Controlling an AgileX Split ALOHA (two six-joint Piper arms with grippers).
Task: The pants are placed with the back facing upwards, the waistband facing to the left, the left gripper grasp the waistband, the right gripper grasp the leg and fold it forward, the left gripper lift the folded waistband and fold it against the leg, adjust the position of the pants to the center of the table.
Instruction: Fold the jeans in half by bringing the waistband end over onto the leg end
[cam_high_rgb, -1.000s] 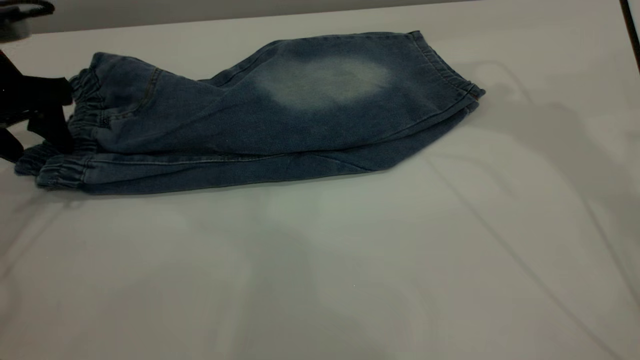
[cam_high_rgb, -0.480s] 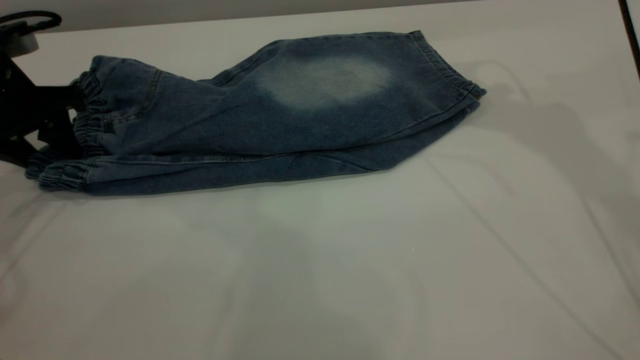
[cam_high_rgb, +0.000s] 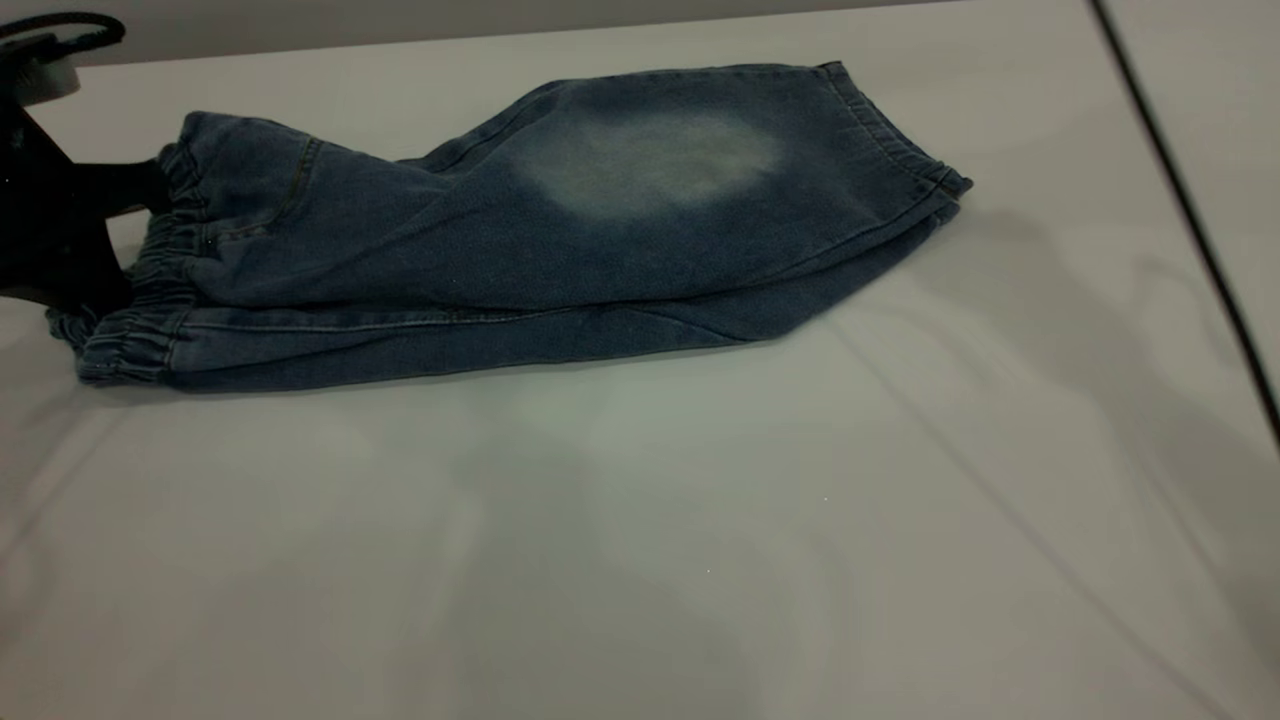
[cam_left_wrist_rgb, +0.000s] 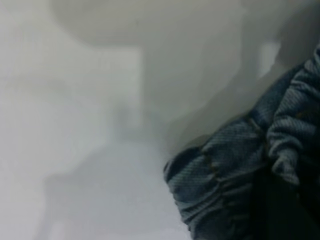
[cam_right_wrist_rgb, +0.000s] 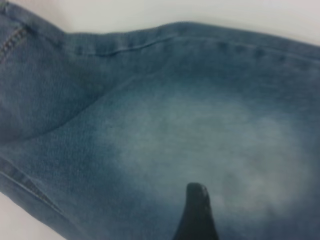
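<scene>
Pale grey-white, the table (cam_high_rgb: 640, 520) fills nearly the whole exterior view, with faint creases and soft shadows across its bare near half and a thin dark line crossing its right corner. Short blue denim pants (cam_high_rgb: 520, 250) lie on the far left part of it, folded lengthwise so one leg rests on top of the other. Their gathered elastic waistband (cam_high_rgb: 150, 290) points to the left edge of the view, and the stitched, gathered hems (cam_high_rgb: 900, 150) point to the right.

On top is the leg (cam_high_rgb: 650, 170) with a large pale faded oval on it. A strip of the lower layer shows along the near edge.

At the far left, the left gripper (cam_high_rgb: 90, 220) is a black shape pressed against the waistband, with the bunched elastic right at its jaws. The left wrist view shows rumpled waistband denim (cam_left_wrist_rgb: 235, 190) close to the camera, with a dark shape beside it, but whether the jaws are clamped on the cloth or shut without it cannot be told.

From the right wrist view, the right gripper (cam_right_wrist_rgb: 196, 212) shows only one black wedge finger tip (cam_right_wrist_rgb: 196, 200), seen against the pale oval of the leg (cam_right_wrist_rgb: 200, 140). Its second finger is out of view, so the state of its jaws cannot be told either.
</scene>
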